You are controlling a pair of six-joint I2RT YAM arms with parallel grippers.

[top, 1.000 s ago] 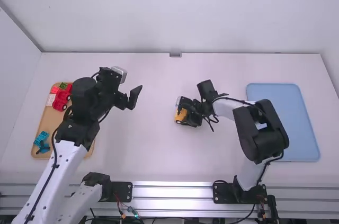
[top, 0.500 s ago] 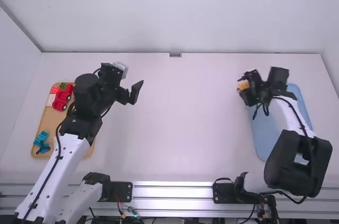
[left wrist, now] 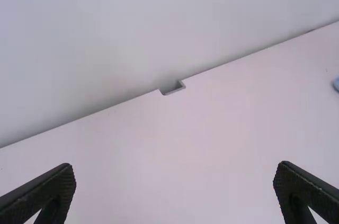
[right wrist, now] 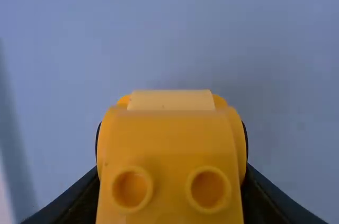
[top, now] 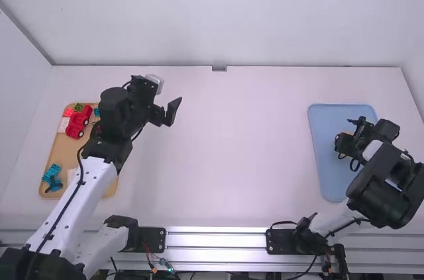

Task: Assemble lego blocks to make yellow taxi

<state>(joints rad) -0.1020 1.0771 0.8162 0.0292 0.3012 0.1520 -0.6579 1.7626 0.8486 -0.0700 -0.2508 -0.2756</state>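
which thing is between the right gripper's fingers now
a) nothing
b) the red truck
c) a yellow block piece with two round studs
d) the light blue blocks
c, the right wrist view shows the yellow piece with its two round studs held between the right gripper's fingers, over the blue tray.

A white table [top: 232, 154] spreads beneath both grippers, with a small notch [top: 219, 69] in its far edge, beyond the left gripper [top: 165, 116] and to its right. Directly on the tabletop, a tan tray [top: 61, 147] lies to the left of that gripper, stretching nearer to the arm bases than it. A blue tray [top: 326, 161] lies below the right gripper [top: 347, 136], extending both beyond it and nearer to the bases.
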